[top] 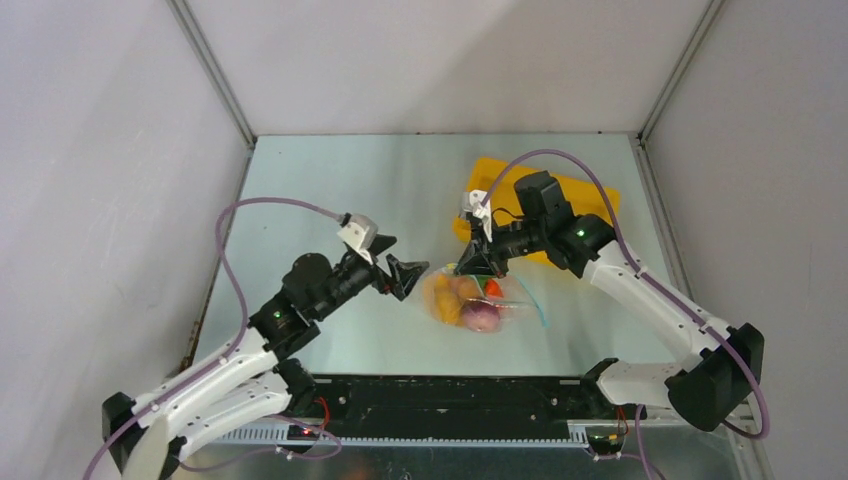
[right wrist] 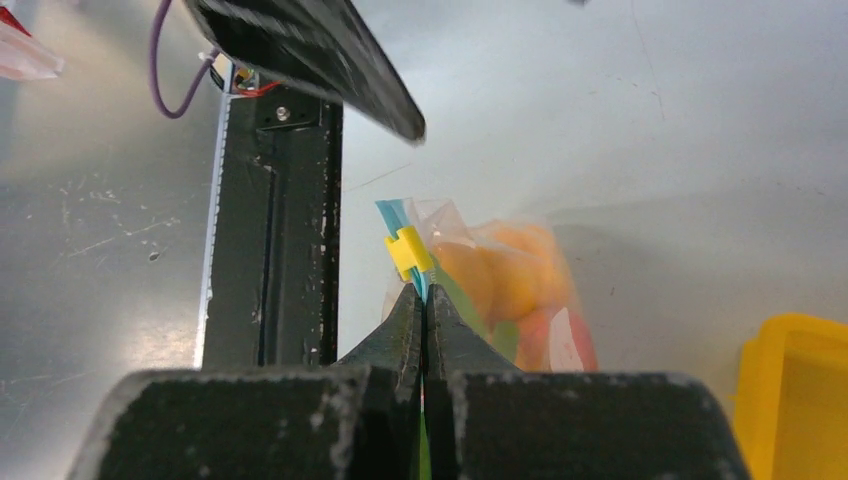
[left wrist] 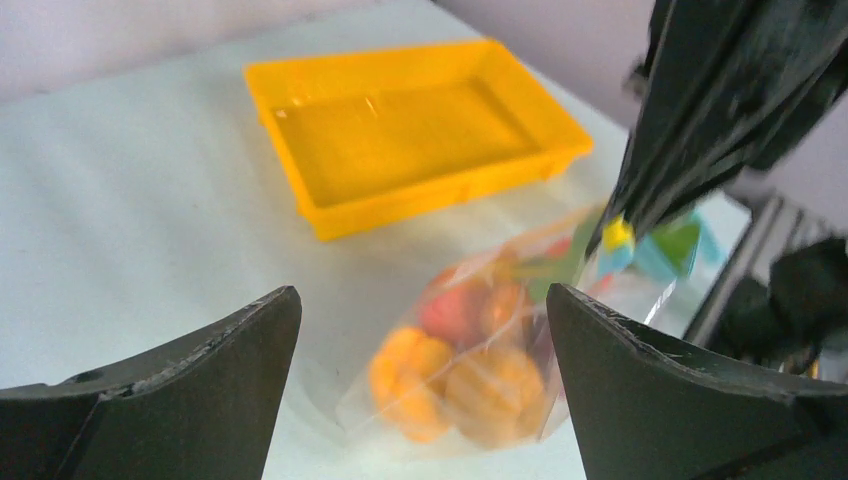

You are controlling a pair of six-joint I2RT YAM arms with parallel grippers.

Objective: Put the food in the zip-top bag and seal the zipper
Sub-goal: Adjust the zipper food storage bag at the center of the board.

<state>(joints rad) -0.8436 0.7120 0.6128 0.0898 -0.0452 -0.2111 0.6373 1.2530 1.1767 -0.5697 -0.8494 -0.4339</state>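
Bag status: the zip-top bag (top: 478,300) lies on the counter (top: 340,200) between your two arms, on the near side of the yellow tray (top: 592,200), with the food (top: 455,297) inside it. Through the clear plastic you can make out orange pieces, a red-orange piece and a purple-pink onion (top: 481,317).

Right claw (right wrist: 425,292): closed, pinching the zipper (right wrist: 390,212) at the bag's mouth edge, just behind a small yellow slider (right wrist: 408,252) that sits on the teal strip. That edge is raised off the counter, while the body of the bag rests on it.

Left claw (top: 408,275): jaws spread wide, gripping nothing, positioned just beside the bag's left side. The top view shows no contact with the bag. Your left wrist view looks between the two fingers at the bag, with the tray beyond it.

Seal: you cannot tell from these views whether the zipper is pressed shut along its length.
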